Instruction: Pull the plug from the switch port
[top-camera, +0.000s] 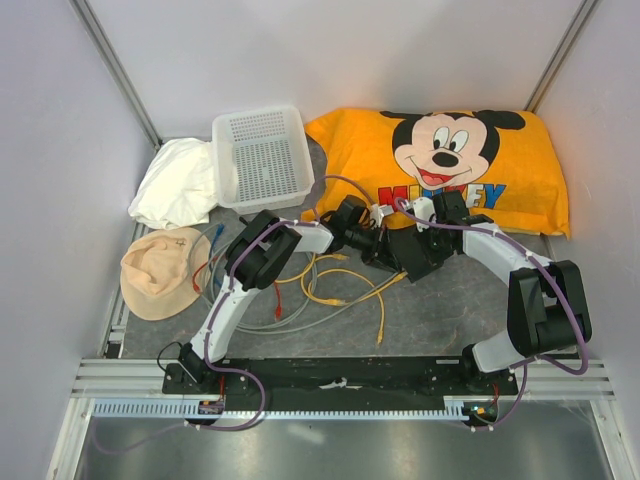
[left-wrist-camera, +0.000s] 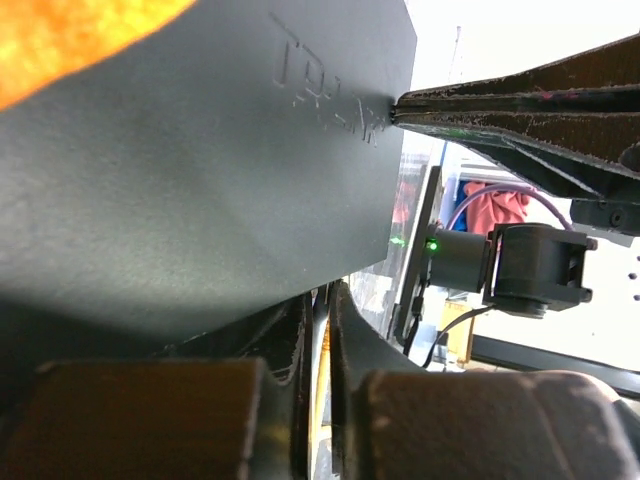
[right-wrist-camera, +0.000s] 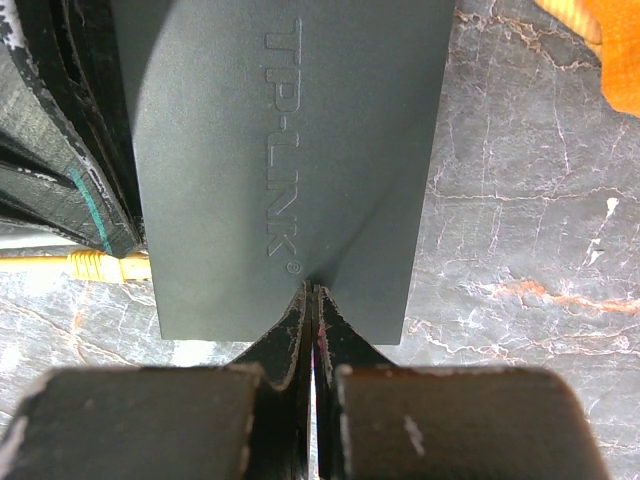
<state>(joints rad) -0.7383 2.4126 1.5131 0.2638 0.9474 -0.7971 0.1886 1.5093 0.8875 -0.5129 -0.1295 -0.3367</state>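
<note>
The switch is a flat black TP-LINK box (right-wrist-camera: 290, 150), lying on the marble table beside the orange cushion. A yellow cable with a ribbed boot (right-wrist-camera: 95, 265) meets the box's edge; the port itself is hidden. My left gripper (left-wrist-camera: 325, 300) is shut at that edge, with a strip of the yellow plug (left-wrist-camera: 322, 385) showing between its fingers. My right gripper (right-wrist-camera: 313, 285) is shut with nothing between its fingers, its tips pressed down on the box's top face (left-wrist-camera: 200, 170). In the top view both grippers (top-camera: 375, 240) (top-camera: 415, 250) meet over the box and leave much of it in view.
A white mesh basket (top-camera: 262, 155) and white cloth (top-camera: 180, 185) lie at the back left, and a tan hat (top-camera: 160, 270) at the left. The Mickey cushion (top-camera: 450, 165) fills the back right. Loose yellow, grey and other cables (top-camera: 340, 290) sprawl between the arms.
</note>
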